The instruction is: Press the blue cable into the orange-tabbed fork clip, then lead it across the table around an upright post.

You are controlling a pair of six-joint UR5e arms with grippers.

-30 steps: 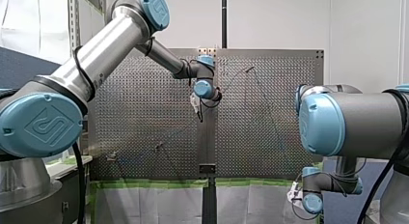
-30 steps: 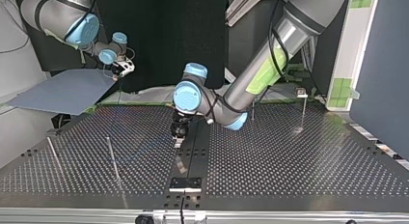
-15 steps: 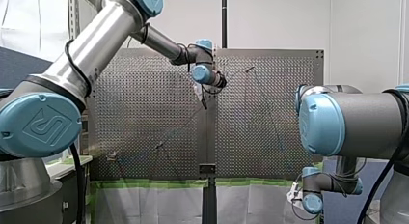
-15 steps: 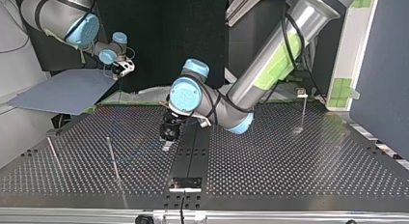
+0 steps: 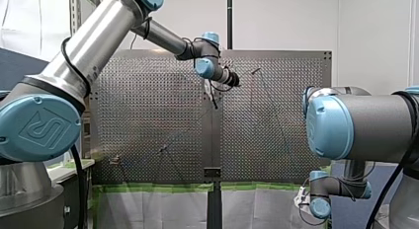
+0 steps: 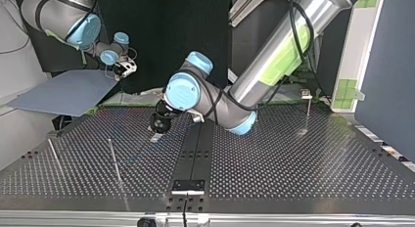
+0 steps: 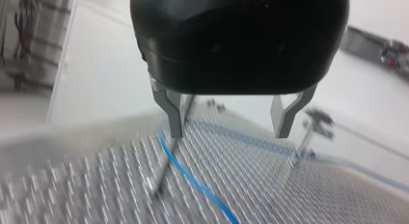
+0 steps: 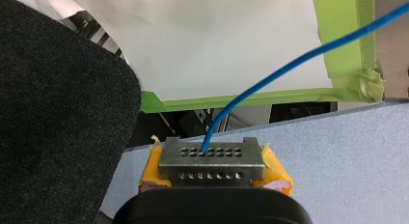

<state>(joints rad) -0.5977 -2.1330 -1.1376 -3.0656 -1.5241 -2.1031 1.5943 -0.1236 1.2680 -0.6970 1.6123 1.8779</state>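
Observation:
The blue cable (image 7: 193,178) lies on the perforated table and passes just under one metal finger (image 7: 172,115) of my left gripper (image 7: 230,134). That black gripper is open and holds nothing. A thin dark post (image 7: 164,173) stands beside the cable. In the top view my left gripper (image 6: 156,131) hovers low over the table, left of the central rail (image 6: 195,148). My right gripper (image 8: 212,154), with yellow pads, is shut on the blue cable (image 8: 289,64), off the table over a grey sheet (image 6: 63,92). I cannot make out the orange-tabbed clip.
Upright posts stand at the top view's left (image 6: 113,158), further left (image 6: 54,156), and at the far right, where one (image 6: 308,112) carries a small clip on top. Green tape (image 8: 260,98) edges the table's side near my right gripper.
My left arm has swung its gripper off the central rail toward the top view's left, rising and turning. The right arm has not moved.

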